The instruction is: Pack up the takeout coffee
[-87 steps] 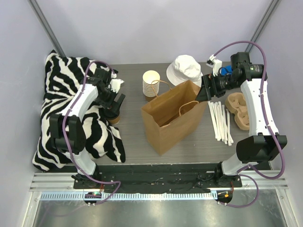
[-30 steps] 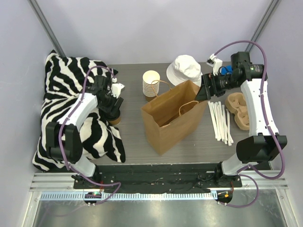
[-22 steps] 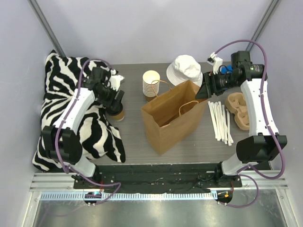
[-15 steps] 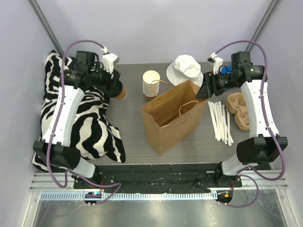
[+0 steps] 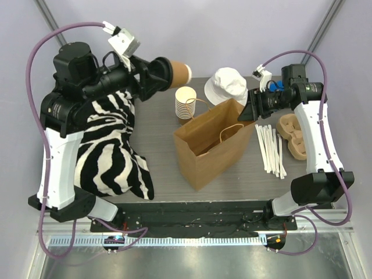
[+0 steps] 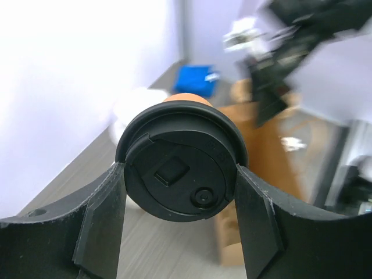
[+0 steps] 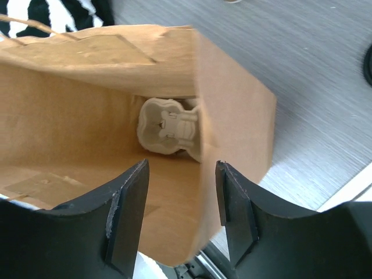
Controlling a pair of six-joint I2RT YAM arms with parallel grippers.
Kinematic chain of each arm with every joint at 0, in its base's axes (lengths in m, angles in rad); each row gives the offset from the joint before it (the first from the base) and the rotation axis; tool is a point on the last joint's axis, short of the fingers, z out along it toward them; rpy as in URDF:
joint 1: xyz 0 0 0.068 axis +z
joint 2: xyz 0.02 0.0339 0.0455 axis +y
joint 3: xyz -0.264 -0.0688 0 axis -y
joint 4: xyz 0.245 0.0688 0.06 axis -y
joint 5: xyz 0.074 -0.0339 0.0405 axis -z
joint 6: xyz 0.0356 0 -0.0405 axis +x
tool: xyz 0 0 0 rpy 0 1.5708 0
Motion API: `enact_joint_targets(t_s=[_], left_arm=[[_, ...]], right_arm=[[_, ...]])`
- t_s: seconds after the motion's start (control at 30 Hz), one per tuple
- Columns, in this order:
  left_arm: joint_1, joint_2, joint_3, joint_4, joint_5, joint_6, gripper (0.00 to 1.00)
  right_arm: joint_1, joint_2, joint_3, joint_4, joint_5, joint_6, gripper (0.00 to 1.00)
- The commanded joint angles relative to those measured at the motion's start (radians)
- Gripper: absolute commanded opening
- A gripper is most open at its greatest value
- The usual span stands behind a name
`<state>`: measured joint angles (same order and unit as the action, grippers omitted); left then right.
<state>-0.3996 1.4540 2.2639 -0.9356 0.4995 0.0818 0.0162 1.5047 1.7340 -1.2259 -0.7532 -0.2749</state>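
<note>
Though lid (image 6: 180, 174) unseen overhead, coffee (image 5: 180, 72) clamped in left fingers (image 6: 99, 226); right fingers (image 7: 125, 215) apart, seemingly astride bag rim (image 7: 232, 72).

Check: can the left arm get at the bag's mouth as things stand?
Probably yes. The left gripper holds the cup high, the bag gapes upward with the right gripper straddling its far rim, and only the cup stack, seemingly lower, stands between.
</note>
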Motion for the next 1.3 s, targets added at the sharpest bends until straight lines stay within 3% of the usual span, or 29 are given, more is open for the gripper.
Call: enact_joint_targets(t_s=[0.0, 0.13, 0.23, 0.33, 0.6, 0.77, 0.83, 0.93, 1.0, 1.13, 1.27], left_arm=[[-0.177, 0.018, 0.031, 0.080, 0.018, -0.077, 0.06], [-0.353, 0.074, 0.017, 0.020, -0.064, -0.007, 0.05], [-0.419, 0.104, -0.027, 0.006, -0.125, 0.027, 0.04], [-0.459, 0.140, -0.079, -0.012, -0.188, 0.052, 0.04], [-0.515, 0.230, -0.135, -0.051, -0.357, 0.093, 0.00], [-0.527, 0.220, -0.242, -0.052, -0.377, 0.134, 0.00], [-0.527, 0.197, -0.279, -0.058, -0.325, 0.183, 0.00], [-0.527, 0.128, -0.380, -0.028, -0.288, 0.223, 0.00], [-0.527, 0.097, -0.426, -0.016, -0.282, 0.237, 0.00], [-0.527, 0.080, -0.446, -0.037, -0.196, 0.269, 0.00], [-0.527, 0.075, -0.461, -0.039, -0.174, 0.277, 0.00]], right_arm=[[0.021, -0.049, -0.004, 0.045, -0.021, 0.029, 0.57], [0.022, -0.052, 0.004, 0.051, -0.018, 0.042, 0.57], [0.024, -0.058, 0.004, 0.052, -0.020, 0.045, 0.54], [0.024, -0.069, -0.013, 0.054, -0.029, 0.046, 0.49], [0.028, -0.129, -0.089, 0.040, -0.054, 0.034, 0.48], [0.027, -0.208, -0.171, -0.004, -0.107, 0.043, 0.47], [0.028, -0.242, -0.204, -0.059, -0.150, 0.039, 0.47], [0.027, -0.285, -0.237, -0.166, -0.251, -0.009, 0.53], [0.027, -0.276, -0.202, -0.178, -0.224, -0.012, 0.64], [0.027, -0.206, -0.074, -0.094, -0.104, -0.004, 0.76], [0.027, -0.141, 0.045, -0.005, -0.092, -0.006, 0.80]])
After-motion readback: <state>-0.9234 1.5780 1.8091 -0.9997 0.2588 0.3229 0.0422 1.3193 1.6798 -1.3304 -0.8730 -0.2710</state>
